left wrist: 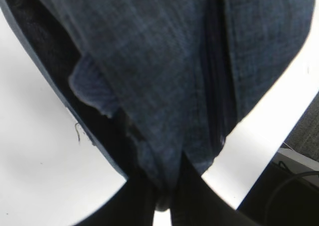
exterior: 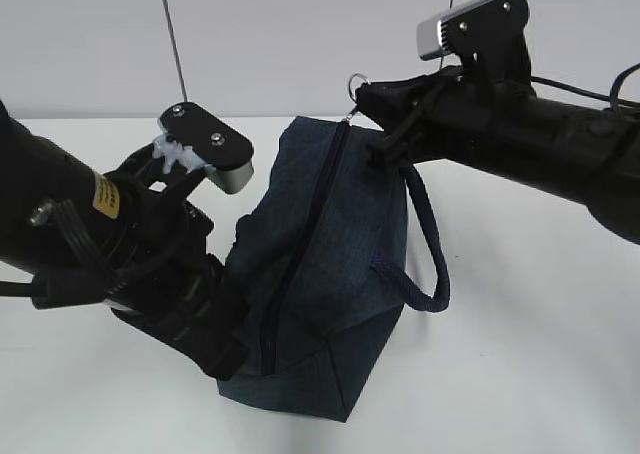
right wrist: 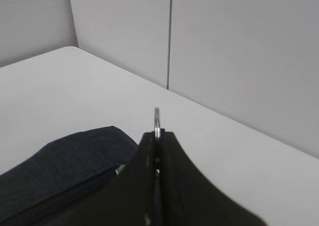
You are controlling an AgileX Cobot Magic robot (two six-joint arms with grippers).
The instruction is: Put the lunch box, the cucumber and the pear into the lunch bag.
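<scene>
The dark navy lunch bag [exterior: 320, 264] stands tilted in the middle of the white table, its zipper [exterior: 325, 184] running up its top and closed. My right gripper [exterior: 360, 96] is shut on the silver ring pull [exterior: 360, 80] at the bag's far upper end; the ring [right wrist: 157, 120] sticks out above the closed fingers in the right wrist view. My left gripper [exterior: 228, 359] is shut on a fold of the bag's fabric [left wrist: 164, 181] at its near lower corner. The rope handle [exterior: 425, 244] hangs on the right side. The lunch box, cucumber and pear are out of view.
The white table [exterior: 520, 354] spreads around the bag. A grey wall [exterior: 300, 34] stands behind it. In the left wrist view the table's edge [left wrist: 264, 171] shows with dark floor beyond.
</scene>
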